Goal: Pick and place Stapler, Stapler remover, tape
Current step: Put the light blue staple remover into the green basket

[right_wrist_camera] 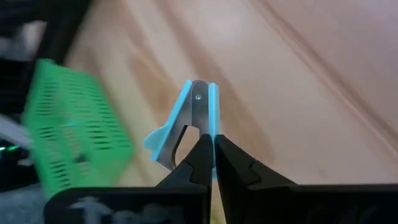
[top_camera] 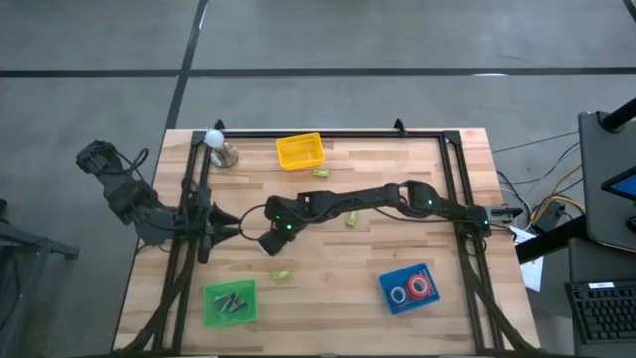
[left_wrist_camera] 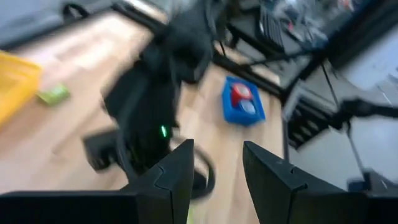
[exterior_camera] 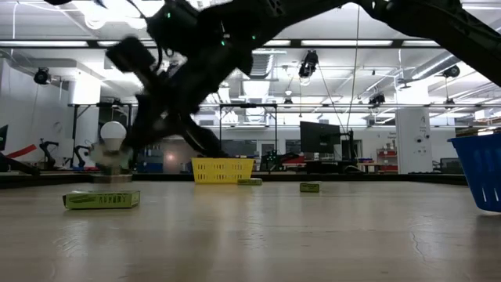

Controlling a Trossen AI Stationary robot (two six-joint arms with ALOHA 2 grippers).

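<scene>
Just two tape rolls (top_camera: 410,289), binned.

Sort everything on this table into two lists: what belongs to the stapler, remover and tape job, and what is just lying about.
Job: remover, in the shut right gripper; tape in the blue bin; dark items in the green bin, perhaps staplers.
Lying about: yellow bin; three small green boxes; bulb. The left gripper is open, moving by the table's left edge.
</scene>
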